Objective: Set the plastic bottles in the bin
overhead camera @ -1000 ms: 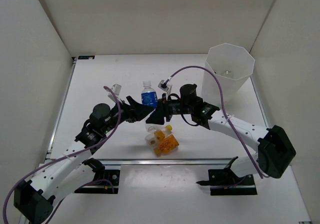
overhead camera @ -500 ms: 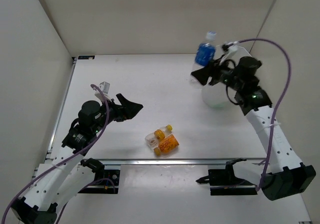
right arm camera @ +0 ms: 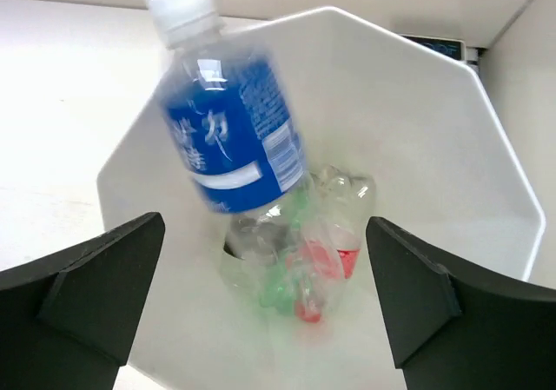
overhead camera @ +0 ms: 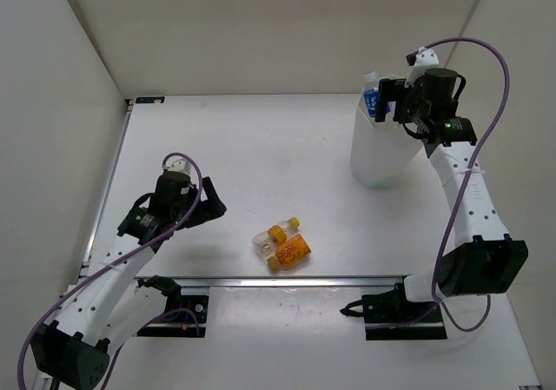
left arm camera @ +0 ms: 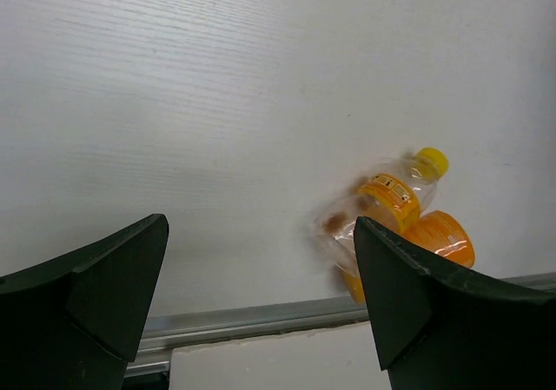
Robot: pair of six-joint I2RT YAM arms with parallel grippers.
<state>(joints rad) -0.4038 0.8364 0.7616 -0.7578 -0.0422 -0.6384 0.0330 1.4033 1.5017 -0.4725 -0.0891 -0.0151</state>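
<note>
Right gripper [right arm camera: 265, 225] gapes wide above the bin [right arm camera: 486, 147], gripping nothing; a blue-labelled bottle [right arm camera: 230, 138], its white script too blurred to read, hangs tilted over the bin's mouth. Left gripper [left arm camera: 261, 222], wide and empty, hovers over the counter [left arm camera: 217, 77] near two orange-yellow bottles [left arm camera: 391, 203].

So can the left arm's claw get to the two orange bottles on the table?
Probably yes. The left claw is open, and only bare table lies between it and the orange bottles.
</note>
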